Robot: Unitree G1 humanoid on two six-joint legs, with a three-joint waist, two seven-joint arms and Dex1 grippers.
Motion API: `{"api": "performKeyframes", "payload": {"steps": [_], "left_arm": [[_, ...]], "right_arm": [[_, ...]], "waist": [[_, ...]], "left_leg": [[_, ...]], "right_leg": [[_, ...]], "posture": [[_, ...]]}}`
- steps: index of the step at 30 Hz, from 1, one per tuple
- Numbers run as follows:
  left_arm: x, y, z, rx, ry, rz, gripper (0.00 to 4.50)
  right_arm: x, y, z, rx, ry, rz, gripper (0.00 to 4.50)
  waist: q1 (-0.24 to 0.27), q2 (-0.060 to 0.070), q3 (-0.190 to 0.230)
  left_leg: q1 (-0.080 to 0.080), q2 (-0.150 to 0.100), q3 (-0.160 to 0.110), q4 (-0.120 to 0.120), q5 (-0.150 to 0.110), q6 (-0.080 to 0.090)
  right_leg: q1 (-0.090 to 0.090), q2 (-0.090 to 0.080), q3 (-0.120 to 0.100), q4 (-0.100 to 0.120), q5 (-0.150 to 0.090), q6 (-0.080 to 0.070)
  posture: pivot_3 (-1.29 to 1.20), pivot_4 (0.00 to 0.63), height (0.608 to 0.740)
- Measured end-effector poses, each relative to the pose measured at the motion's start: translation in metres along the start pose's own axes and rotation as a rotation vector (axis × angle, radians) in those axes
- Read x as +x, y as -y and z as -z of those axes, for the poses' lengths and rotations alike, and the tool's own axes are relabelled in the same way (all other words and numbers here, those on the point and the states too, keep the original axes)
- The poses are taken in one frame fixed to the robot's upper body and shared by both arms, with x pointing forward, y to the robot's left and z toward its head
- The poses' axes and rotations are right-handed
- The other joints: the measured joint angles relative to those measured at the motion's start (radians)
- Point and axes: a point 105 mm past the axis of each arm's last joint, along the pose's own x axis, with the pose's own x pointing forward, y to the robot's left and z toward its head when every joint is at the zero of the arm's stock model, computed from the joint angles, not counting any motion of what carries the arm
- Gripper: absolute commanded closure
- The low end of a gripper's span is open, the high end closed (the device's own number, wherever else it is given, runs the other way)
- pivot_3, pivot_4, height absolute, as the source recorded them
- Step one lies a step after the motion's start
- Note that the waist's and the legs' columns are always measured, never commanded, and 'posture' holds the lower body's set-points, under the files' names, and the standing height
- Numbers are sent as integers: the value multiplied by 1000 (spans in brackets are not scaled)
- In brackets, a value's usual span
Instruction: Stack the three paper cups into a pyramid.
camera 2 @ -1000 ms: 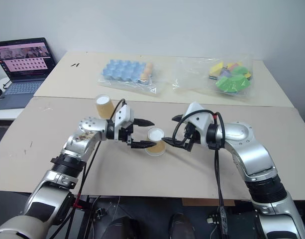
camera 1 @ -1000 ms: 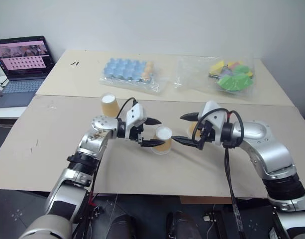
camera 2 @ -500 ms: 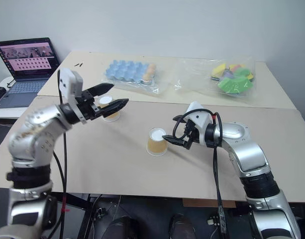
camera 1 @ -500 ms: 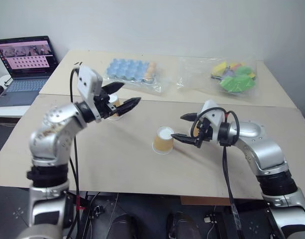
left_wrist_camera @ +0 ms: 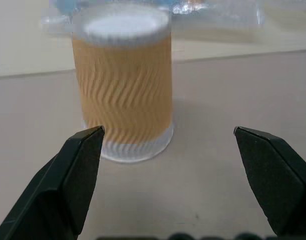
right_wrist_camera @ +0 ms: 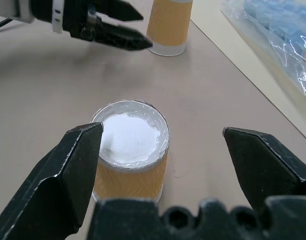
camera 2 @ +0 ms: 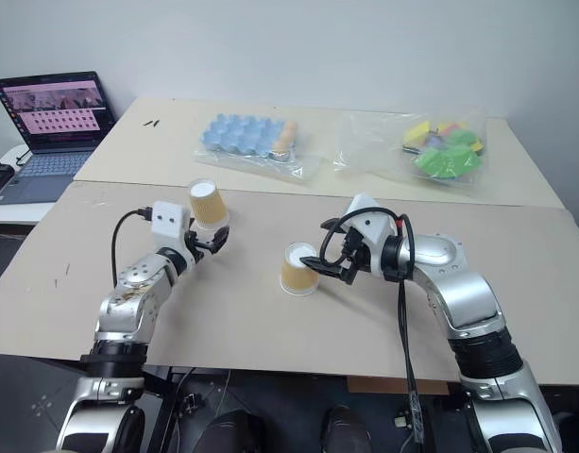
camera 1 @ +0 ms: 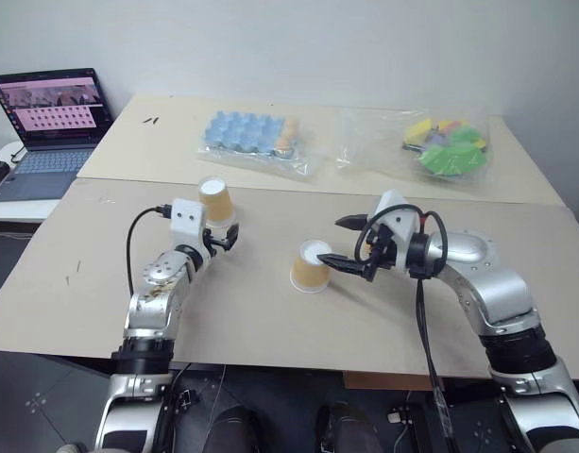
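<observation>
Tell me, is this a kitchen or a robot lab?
Probably a robot test room or lab: a laptop sits open beside the tan table, and bagged practice props, a blue tray and colourful blocks, lie at the back.

Three inverted yellow-orange cups (camera 1: 217, 200) (camera 1: 311, 265), well apart on table

The left gripper (camera 1: 223, 237) has been drawn away from the middle cup (camera 1: 311, 265), swung up and out to the left, then lowered again. It is now set, jaws spread, just before the far left cup (camera 1: 216, 200), not touching it.
</observation>
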Motion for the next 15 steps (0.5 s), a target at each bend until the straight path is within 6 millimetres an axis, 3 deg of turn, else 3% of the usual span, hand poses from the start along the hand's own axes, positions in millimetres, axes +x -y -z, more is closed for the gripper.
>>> {"api": "performKeyframes", "payload": {"steps": [4,15], "left_arm": [[15,-7,1,29,-3,6,69],[49,-8,-32,82,68,23,69]], "right_arm": [[-2,-1,-3,-6,3,7,0],[-8,0,0,3,-9,48,0]], "waist": [[2,0,0],[-5,0,0]], "left_leg": [[-1,0,0,0,0,0],[-2,-1,2,0,0,0]], "right_leg": [[0,0,-1,-1,0,0],[0,0,-3,-1,0,0]], "posture": [[0,150,735],[0,150,735]]}}
